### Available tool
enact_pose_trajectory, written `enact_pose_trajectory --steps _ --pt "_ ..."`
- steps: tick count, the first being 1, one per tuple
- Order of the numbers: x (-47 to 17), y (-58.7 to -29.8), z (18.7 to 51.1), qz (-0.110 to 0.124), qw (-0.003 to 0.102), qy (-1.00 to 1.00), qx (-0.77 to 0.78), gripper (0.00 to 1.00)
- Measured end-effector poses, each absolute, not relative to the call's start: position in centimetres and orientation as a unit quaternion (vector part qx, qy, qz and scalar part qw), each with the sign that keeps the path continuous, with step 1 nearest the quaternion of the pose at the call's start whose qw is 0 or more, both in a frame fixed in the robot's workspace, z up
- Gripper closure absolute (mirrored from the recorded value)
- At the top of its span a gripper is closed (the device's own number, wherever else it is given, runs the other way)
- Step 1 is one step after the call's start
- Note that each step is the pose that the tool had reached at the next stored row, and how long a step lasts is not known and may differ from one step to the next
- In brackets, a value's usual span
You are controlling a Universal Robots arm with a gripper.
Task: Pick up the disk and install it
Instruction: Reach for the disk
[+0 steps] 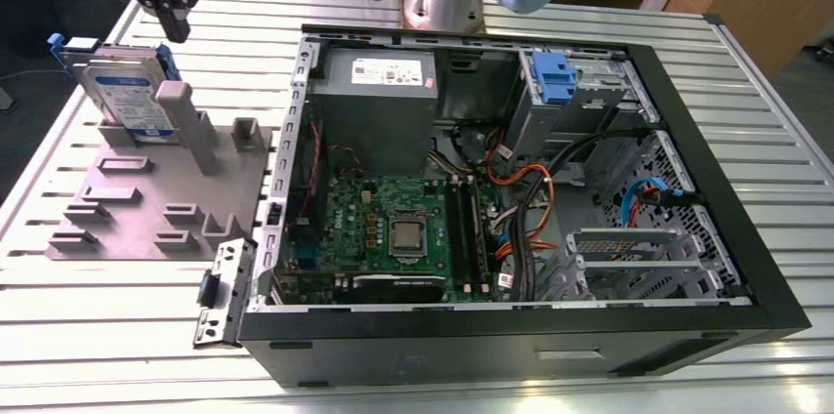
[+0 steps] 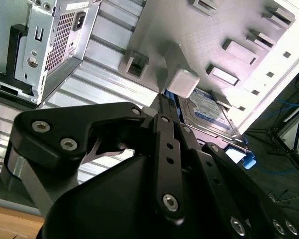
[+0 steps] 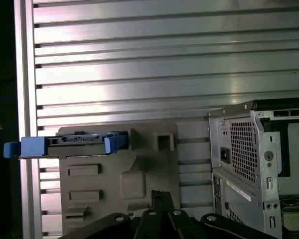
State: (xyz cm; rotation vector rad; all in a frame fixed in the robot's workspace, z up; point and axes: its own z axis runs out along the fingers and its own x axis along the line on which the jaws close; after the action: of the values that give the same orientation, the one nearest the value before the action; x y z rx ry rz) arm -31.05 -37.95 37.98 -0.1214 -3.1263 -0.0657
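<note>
Claw: the gripper point(image 1: 176, 31) hangs above the grey fixture plate point(image 1: 144, 204), its fingers pressed together and clasping nothing.
Disk: the disk point(image 1: 124, 92) stands on edge in a slot of the fixture plate, beside a tall post point(image 1: 176, 111). It is at the exterior view's left of the computer case point(image 1: 729, 189) and not touched by the claw. In the first wrist view its top edge point(image 3: 79, 142) shows, with blue carrier ends on both sides.
Drive bay: a blue latch point(image 1: 554, 77) marks the bay in the far corner of the case, well apart from the disk.
Risk 1: fingers closed like this cannot straddle the disk, so a descent would likely strike its top edge or the post.
Risk 2: an off-centre or tilted grip may wedge the carrier in its slot or let the drive slip, since its faces look smooth.
Risk 3: the loose cables point(image 1: 548, 194) near the bay could snag the carrier.
Risk 4: the case rim may catch a low-carried drive.
Count: one disk, one gripper, one fixture plate, one computer case, one blue latch, one slatted table point(image 1: 104, 346).
</note>
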Motion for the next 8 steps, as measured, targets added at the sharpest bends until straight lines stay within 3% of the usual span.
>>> enact_pose_trajectory --steps 8 --pt "-31.19 -37.95 37.96 -0.021 0.006 -0.999 -0.039 0.89"
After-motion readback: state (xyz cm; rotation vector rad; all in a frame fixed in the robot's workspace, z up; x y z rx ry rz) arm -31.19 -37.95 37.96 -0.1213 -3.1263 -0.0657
